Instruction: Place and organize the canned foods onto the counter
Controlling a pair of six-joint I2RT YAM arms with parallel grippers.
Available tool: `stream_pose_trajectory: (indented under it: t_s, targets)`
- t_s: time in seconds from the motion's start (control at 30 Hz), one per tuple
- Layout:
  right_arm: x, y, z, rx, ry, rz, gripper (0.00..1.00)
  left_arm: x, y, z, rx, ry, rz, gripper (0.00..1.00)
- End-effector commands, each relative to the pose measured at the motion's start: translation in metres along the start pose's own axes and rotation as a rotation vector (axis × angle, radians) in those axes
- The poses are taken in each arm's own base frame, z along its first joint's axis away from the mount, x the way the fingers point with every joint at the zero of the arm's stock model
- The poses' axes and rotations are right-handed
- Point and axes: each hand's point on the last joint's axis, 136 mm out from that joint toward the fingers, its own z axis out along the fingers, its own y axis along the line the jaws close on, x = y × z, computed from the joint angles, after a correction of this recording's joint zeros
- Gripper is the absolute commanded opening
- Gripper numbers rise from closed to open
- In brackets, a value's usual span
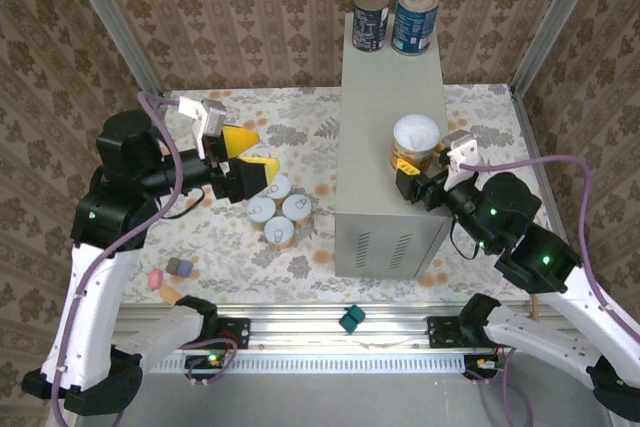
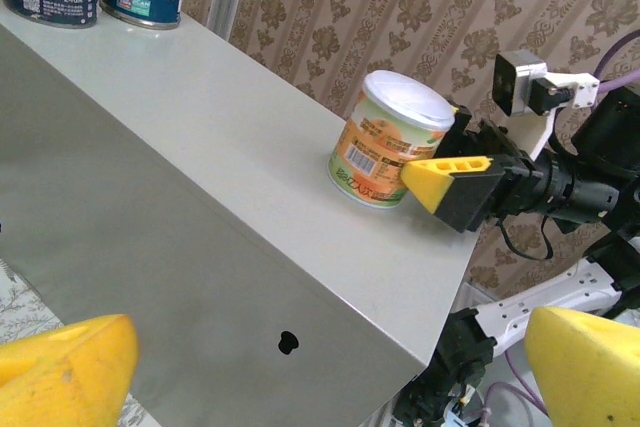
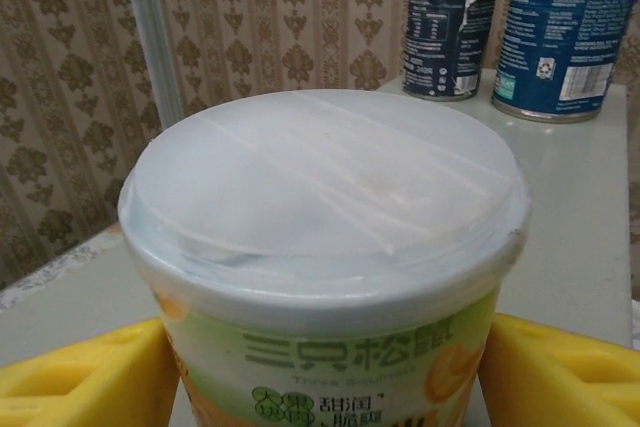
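Standing upright on the grey metal box (image 1: pixel 385 112), the short white-lidded tin (image 1: pixel 416 140) is grasped within the right claw (image 1: pixel 420 160).

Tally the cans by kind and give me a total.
Tall dark blue-labelled metal-topped cans: 2, both on the light grey metal counter.
Short white-lidded orange-labelled cans: 5, one on the counter in the right gripper, four clustered on the floral floor surface.
Total: 7 cans.
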Motion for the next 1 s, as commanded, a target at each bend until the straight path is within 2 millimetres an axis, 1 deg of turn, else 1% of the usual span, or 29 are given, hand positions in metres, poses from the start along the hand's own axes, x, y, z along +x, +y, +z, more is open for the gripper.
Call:
stream_pose_trajectory:
  t_s: [0.0,0.13,0.33,0.47,0.5,0.53,0.57,0.7,0.83,0.97]
  targets:
    - [-0.014,-0.018,0.007,0.087,-0.019,0.005,0.74,-0.004,-0.007,-0.003,0.026,-0.019,0.005,1.0]
    - [-0.02,-0.034,0.027,0.115,-0.018,0.029,0.73,-0.006,-0.007,-0.001,0.039,-0.036,-0.007,1.0]
    - [-0.025,-0.057,0.059,0.114,-0.004,0.081,0.72,-0.01,0.0,0.009,0.041,-0.036,-0.026,1.0]
    - [-0.023,-0.07,0.078,0.111,0.012,0.097,0.72,-0.01,0.009,0.021,0.008,-0.024,-0.02,1.0]
    - [-0.022,-0.073,0.083,0.109,0.015,0.099,0.72,-0.01,0.015,0.024,-0.023,-0.021,-0.015,1.0]
    - [-0.021,-0.075,0.086,0.108,0.018,0.106,0.72,-0.009,0.013,0.03,-0.026,-0.01,-0.001,1.0]
    - [-0.021,-0.079,0.09,0.11,0.02,0.11,0.72,-0.009,0.016,0.034,-0.05,-0.006,0.012,1.0]
    - [-0.02,-0.085,0.105,0.099,0.027,0.117,0.73,-0.013,0.032,0.045,-0.163,-0.006,0.056,1.0]
    - [-0.021,-0.092,0.12,0.096,0.036,0.119,0.73,-0.02,0.033,0.049,-0.209,-0.046,0.095,1.0]
    - [-0.02,-0.098,0.135,0.1,0.045,0.114,0.73,-0.019,0.033,0.053,-0.236,-0.055,0.113,1.0]
